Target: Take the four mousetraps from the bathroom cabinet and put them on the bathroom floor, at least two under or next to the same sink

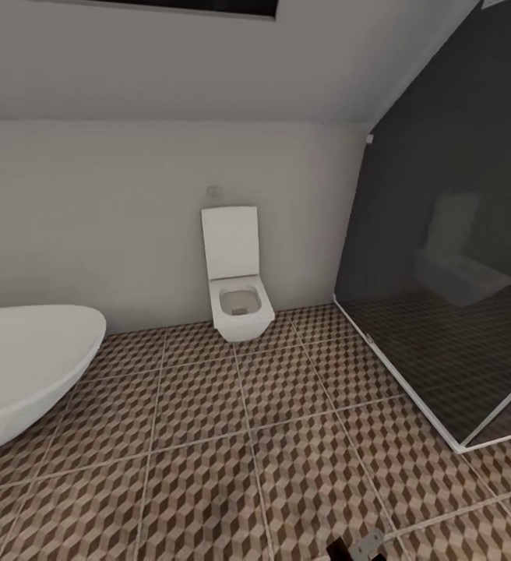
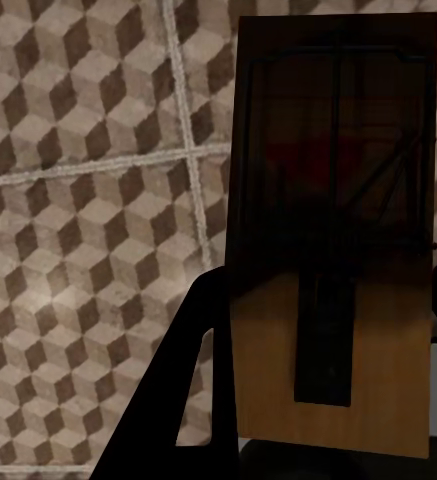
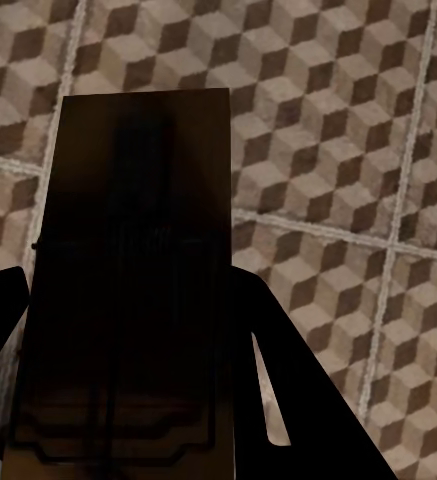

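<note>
Left pincer (image 2: 323, 445) grips a mousetrap (image 2: 333, 250): the tan wooden plate stands up between the two dark fingers (image 2: 178, 390), its far half in deep shadow, a dull red spot and dark wire parts just readable on its face. Right pincer (image 3: 118, 400) likewise clamps a second mousetrap (image 3: 128, 290), plate held flat between black fingers (image 3: 298, 400); this one is so shadowed that its metal parts are only faint outlines. The right plate is cut off at the frame edge near the fingers, so the contact points themselves are hard to make out.

Beyond each held trap, well below the pincers, lies the bathroom floor (image 1: 287, 436): large square tiles, brown, beige and white cube print, pale grout lines.

Head view, largest first:
- pale wall (image 1: 131, 218) under a sloping ceiling, across the floor ahead of the pincers
- dark glass shower enclosure (image 1: 450, 296) ahead to the right, white frame along its base, a dim reflection on the glass
- white oval bathtub (image 1: 22, 366) ahead to the left, cut off by the frame
- white wall-hung toilet (image 1: 238, 288), lid raised, straight ahead against the wall
- small dark and grey piece of the robot (image 1: 361, 547) at the lower edge, too cropped to identify.
</note>
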### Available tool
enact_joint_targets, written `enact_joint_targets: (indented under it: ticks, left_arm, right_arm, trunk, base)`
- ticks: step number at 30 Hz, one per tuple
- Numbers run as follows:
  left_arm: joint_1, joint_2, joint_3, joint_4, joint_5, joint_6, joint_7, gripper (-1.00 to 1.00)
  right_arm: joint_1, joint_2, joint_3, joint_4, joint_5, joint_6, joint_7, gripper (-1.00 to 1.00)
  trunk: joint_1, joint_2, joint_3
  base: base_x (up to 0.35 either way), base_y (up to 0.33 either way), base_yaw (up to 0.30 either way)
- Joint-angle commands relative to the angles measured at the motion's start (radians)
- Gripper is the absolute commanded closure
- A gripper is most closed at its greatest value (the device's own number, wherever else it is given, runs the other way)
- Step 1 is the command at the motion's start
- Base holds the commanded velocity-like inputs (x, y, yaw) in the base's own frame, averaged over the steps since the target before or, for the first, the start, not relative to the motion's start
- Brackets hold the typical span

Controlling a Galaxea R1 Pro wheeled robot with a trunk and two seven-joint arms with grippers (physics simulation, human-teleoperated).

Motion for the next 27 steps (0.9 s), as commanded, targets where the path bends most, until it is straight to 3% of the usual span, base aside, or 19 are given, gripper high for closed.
enact_joint_targets:
  ticks: [1,27]
  left_arm:
    - [-0.002,0.000,-0.008,-0.005,0.007,-0.009,0.004,1.00]
    - [-0.002,-0.001,-0.009,-0.009,0.006,-0.008,0.004,1.00]
  right_arm:
    - [0.000,-0.001,0.009,-0.003,-0.008,0.000,-0.005,1.00]
    - [0.000,-0.004,0.012,-0.003,-0.001,0.002,-0.002,1.00]
  trunk:
    - [0.000,-0.001,-0.001]
    - [0.000,-0.001,-0.007]
  base:
    - [0.000,0.000,0.000]
    - [0.000,0.000,0.000]
